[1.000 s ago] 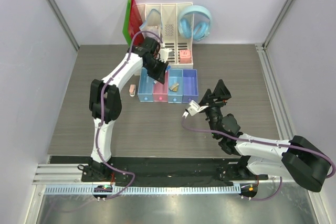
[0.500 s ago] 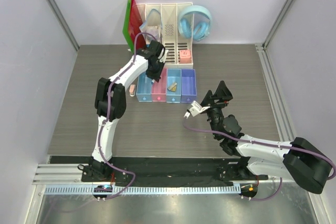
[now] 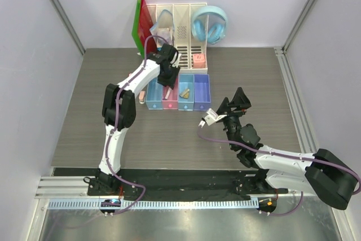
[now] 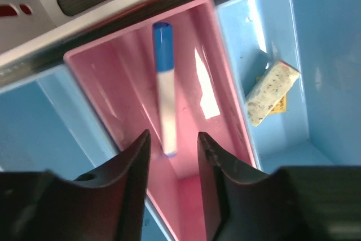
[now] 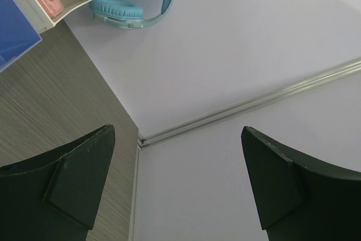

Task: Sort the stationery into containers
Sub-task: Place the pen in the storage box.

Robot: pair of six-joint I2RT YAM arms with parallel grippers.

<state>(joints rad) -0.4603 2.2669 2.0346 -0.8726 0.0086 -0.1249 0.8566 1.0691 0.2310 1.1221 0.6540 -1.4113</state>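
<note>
The joined row of trays (image 3: 204,101) lies in front of the white organizer. My left gripper (image 3: 167,80) hangs over the pink tray (image 4: 107,100), open and empty. A white marker with a blue cap (image 4: 165,91) lies lengthwise in that tray, its near end just past my fingertips (image 4: 144,139). A tan eraser (image 4: 272,91) lies in the light blue tray (image 4: 330,55) to its right, also seen from above (image 3: 184,92). A pink clip (image 3: 142,95) lies on the table left of the row. My right gripper (image 3: 231,104) is open and empty, pointing up at the wall (image 5: 177,131).
The white slotted organizer (image 3: 181,23) stands at the back with red-green folders (image 3: 141,23) on its left, light blue headphones (image 3: 210,23) on its right and a pink block (image 3: 198,59) in its base. The purple-blue tray (image 5: 14,32) shows in the right wrist view.
My left gripper has drawn back toward the organizer end of the pink tray. The tray row has shifted slightly left. The right arm has barely moved.
</note>
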